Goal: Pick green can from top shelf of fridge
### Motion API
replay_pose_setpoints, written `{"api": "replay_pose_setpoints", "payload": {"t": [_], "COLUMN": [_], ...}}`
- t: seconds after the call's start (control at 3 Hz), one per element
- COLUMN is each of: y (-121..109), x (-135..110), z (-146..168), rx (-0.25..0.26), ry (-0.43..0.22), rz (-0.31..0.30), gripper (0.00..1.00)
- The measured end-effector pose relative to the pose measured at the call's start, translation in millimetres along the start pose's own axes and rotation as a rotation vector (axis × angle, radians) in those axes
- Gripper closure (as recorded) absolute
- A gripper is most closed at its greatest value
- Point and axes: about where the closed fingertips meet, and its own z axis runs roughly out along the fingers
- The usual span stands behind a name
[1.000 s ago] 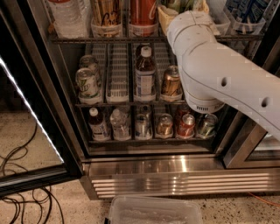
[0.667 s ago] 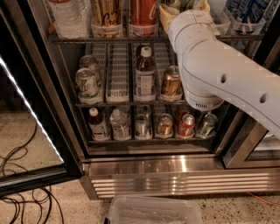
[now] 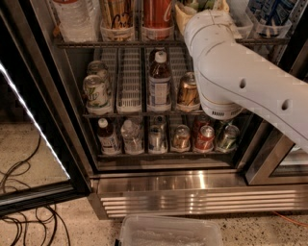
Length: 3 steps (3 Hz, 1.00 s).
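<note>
The fridge [image 3: 192,199] stands open with its dark interior and wire racks in view. My white arm reaches up to the top shelf [image 3: 82,43], right of centre. My gripper [image 3: 202,6] is at the picture's top edge, inside that shelf's lane. A small dark green patch, probably the green can [image 3: 197,3], shows right at the gripper. Most of it is cut off by the top edge and hidden by the wrist.
On the top shelf stand a clear bottle [image 3: 72,17], a gold can [image 3: 118,17], a red can [image 3: 156,14] and blue-white cans [image 3: 269,14]. The lower racks hold bottles and cans. The glass door [image 3: 29,125] hangs open on the left. Cables [image 3: 24,192] and a clear bin [image 3: 168,233] lie on the floor.
The arm has barely shifted at the top shelf. The bottles and cans on the racks have not moved.
</note>
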Motion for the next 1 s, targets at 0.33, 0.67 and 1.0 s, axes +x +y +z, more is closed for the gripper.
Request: {"api": "replay_pose_setpoints", "payload": {"t": [0.33,0.67,1.0], "y": [-0.2,-0.2,0.7], "x": [0.5,0.4,-1.8], "z": [0.3,0.3,0.4], "rx": [0.002,0.002,0.002], "ry": [0.006,0.005,0.003], "rz": [-0.006,-0.006,-0.007], "gripper": [0.54,0.77,0.99]}}
